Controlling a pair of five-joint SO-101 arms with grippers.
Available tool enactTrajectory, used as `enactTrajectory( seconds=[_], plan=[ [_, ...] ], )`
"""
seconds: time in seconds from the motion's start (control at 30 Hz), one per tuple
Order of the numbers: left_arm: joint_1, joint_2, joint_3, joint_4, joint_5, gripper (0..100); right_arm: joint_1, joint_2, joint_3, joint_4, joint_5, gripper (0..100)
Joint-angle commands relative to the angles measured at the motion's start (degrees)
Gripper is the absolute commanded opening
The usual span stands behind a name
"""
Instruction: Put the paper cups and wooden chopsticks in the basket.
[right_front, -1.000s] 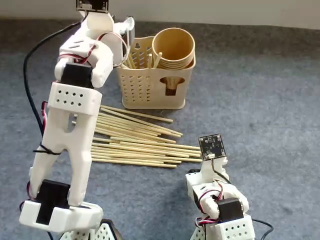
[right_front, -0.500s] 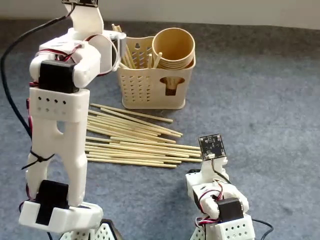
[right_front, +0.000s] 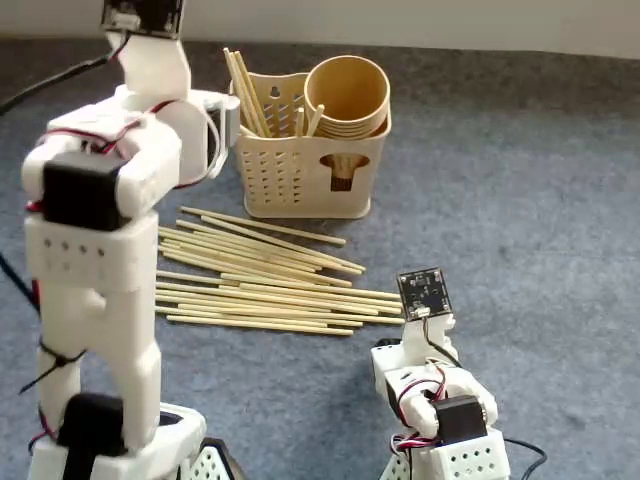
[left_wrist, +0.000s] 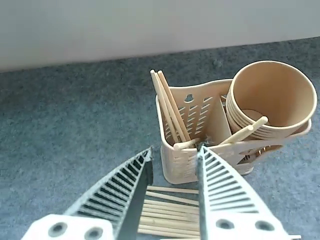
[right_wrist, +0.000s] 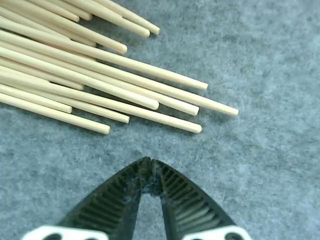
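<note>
Under both claws spreads grey carpet (right_front: 520, 200), short-piled and matte. Just beyond the tips of the left claw (left_wrist: 175, 150), whose ribbed jaws stand apart with nothing between them, sits the basket (right_front: 300, 180), a cream plastic box with perforated walls and two compartments. Nested paper cups (right_front: 347, 95), smooth, round and tan, fill the compartment farther from that claw, so that part looks done. Behind and beneath the left claw, and just ahead of the right claw (right_wrist: 150, 161), whose jaws are pressed together on nothing, lies the pile of loose chopsticks (right_front: 270, 290): slim pale wooden rods, roughly parallel, flat on the carpet. These are still to go. A few standing chopsticks (right_front: 245, 90) lean in the nearer compartment, so I judge the job under halfway.
</note>
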Motion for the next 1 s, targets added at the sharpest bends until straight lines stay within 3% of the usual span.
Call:
enactTrajectory(
  seconds=[0.0, 0.4, 0.67, 0.97],
  plan=[
    [-0.6, -10.4, 8.6, -2.0, 0.1, 15, -0.1, -0.6, 6.5, 0.3, 0.7, 0.7],
    [-0.6, -34.4, 42.9, -17.6, 0.0, 15, -0.1, -0.6, 6.5, 0.3, 0.7, 0.7],
    [-0.5, -46.3, 56.5, -19.1, -6.3, 15, -0.1, -0.6, 6.5, 0.3, 0.7, 0.7],
    [-0.3, -51.9, 69.5, -19.0, -18.8, 15, -0.1, -0.6, 6.5, 0.3, 0.7, 0.7]
  ],
)
